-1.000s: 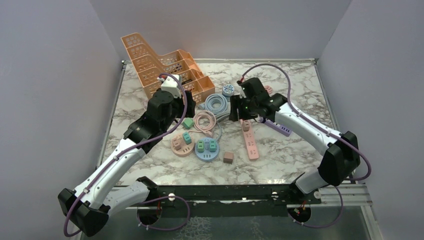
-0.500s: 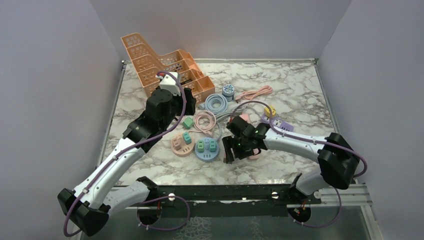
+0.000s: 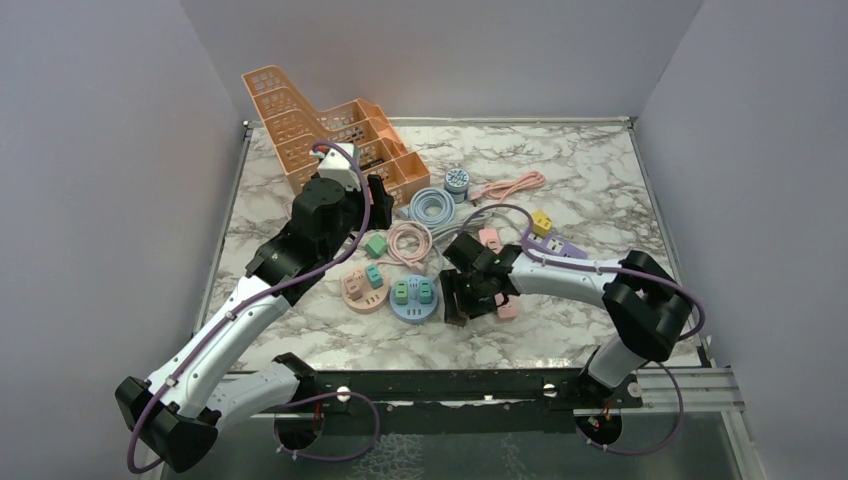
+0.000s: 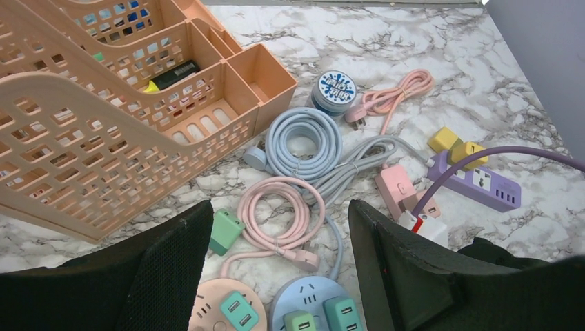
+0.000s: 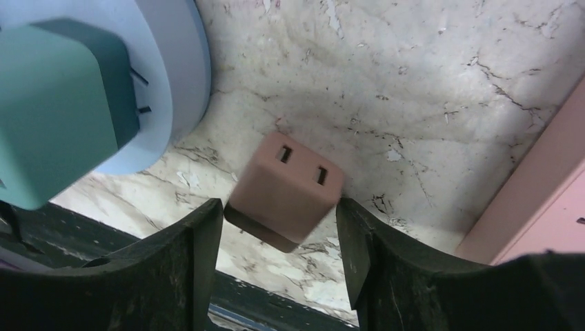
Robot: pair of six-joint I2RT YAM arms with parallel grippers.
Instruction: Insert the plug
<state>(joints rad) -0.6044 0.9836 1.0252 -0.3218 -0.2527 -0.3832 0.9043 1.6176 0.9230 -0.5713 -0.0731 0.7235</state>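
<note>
The right pincer (image 5: 279, 207) is down at the worktop (image 5: 414, 89) with its jaws spread, straddling the brown cube plug (image 5: 286, 183). The fingers (image 5: 196, 265) stand right by the cube's two sides, but no squeeze shows, so I read it as released and not yet grasping. The cube lies loose on the marble between them, its two-slot face turned up toward the wrist camera.

Just to the pincer's left sits the blue round socket hub (image 5: 190, 76), a teal plug (image 5: 55, 103) already seated in it. Just to its right runs the edge of the pink power strip (image 5: 545, 207).

Well off to the left, the left pincer (image 4: 279, 207) hangs above the worktop, released and empty. Below its gap lie a pink cable coil (image 4: 276, 214) and a green plug (image 4: 222, 231).

As I judge it, the task is at its start: the approach is made, nothing is gripped, the cube not yet inserted. Closing on the cube, lifting it, carrying it to a free socket and pressing it home all remain. Which socket is meant I cannot tell.
</note>
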